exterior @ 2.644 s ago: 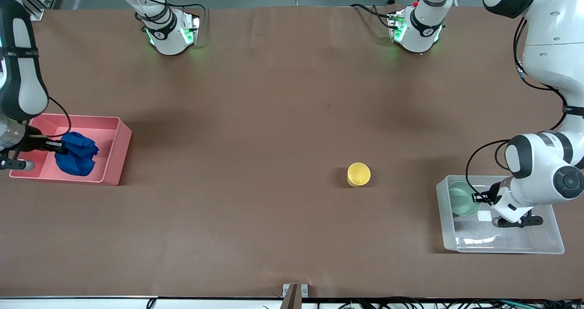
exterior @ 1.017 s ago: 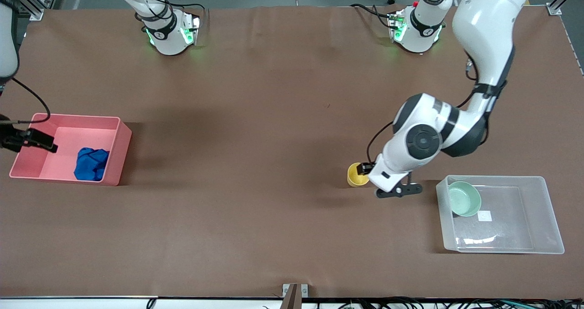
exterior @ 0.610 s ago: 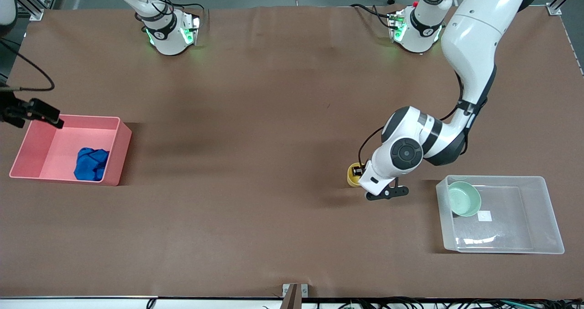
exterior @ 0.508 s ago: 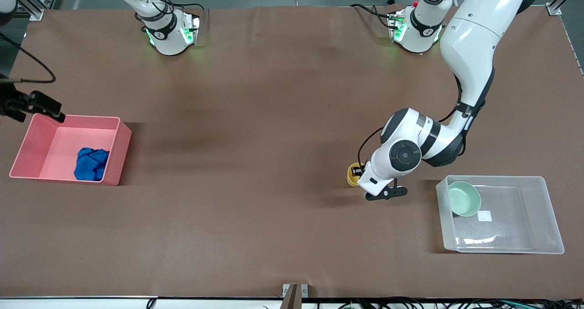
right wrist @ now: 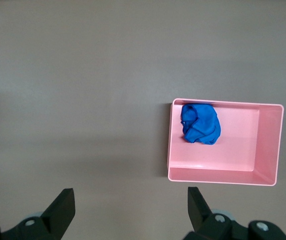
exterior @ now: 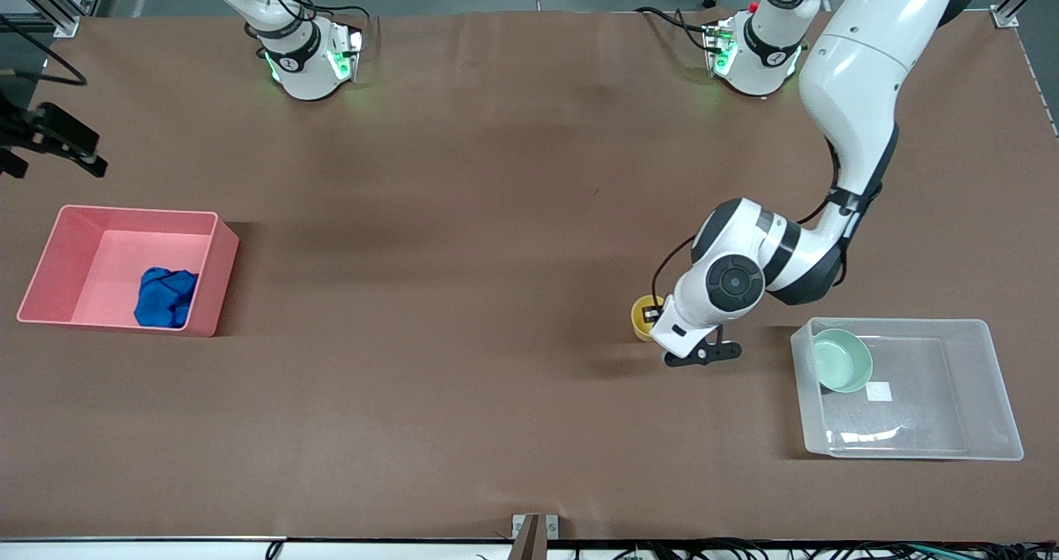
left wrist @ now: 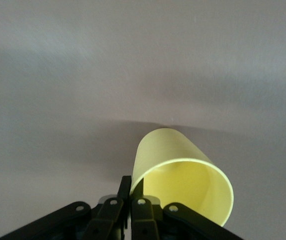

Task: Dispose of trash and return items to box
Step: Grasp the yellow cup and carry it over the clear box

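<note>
Now that my left gripper [left wrist: 128,200] has clamped onto the yellow cup [left wrist: 182,185] rim, standing near the clear box [exterior: 984,428], I am readying the lift; right gripper [right wrist: 128,210] is hanging open, waiting.

The left gripper [exterior: 653,315] is shut on the rim of the yellow cup [exterior: 641,316]. Bare table [exterior: 496,212] lies all around the cup. Toward the left arm's end, the clear box [exterior: 989,378] has open floor beside the green bowl [exterior: 841,361]. The right gripper [right wrist: 130,207], fingers wide apart, hangs over bare table near the pink bin [exterior: 211,275].
</note>
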You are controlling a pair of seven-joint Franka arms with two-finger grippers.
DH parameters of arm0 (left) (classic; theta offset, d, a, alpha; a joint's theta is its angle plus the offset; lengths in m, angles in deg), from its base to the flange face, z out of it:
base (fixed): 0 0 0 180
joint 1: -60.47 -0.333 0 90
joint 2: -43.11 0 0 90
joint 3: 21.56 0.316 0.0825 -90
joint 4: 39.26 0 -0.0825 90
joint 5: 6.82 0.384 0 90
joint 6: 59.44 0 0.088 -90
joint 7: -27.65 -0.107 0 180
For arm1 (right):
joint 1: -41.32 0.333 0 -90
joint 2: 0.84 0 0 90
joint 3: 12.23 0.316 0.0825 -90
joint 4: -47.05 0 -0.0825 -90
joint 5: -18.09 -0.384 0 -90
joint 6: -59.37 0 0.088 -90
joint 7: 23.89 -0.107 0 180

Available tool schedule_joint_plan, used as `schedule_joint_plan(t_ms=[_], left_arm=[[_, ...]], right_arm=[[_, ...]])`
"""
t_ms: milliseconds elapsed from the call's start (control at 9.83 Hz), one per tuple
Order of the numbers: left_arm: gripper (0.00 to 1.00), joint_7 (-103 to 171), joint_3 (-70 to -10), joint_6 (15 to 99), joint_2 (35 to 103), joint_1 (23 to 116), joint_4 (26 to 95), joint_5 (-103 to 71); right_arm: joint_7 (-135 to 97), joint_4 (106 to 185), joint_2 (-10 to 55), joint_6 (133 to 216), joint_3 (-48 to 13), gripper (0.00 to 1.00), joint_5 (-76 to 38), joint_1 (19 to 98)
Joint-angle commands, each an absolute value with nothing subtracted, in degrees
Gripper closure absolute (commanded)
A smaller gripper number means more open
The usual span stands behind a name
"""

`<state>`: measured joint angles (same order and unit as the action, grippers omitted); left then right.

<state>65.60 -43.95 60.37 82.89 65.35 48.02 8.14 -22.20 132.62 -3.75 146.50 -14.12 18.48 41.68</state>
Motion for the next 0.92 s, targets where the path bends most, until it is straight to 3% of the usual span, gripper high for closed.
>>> schedule_joint_plan(t_ms=[0,305,814], left_arm=[[1.00,62.56,-43.45,55.02,77.31,62.69,46.72,9.70],[1.00,47.31,-43.45,51.49,76.24,54.52,40.83,9.88],[1.00,25.21,-43.01,52.36,79.13,42.99,39.07,9.62]], right_arm=[[-23.19,131.78,-3.13,145.94,-14.43,0.00,18.70,42.20],[-22.92,132.39,-2.43,145.77,-14.43,0.00,18.70,42.03],[-22.57,132.48,-2.25,145.68,-14.51,0.00,18.62,41.85]])
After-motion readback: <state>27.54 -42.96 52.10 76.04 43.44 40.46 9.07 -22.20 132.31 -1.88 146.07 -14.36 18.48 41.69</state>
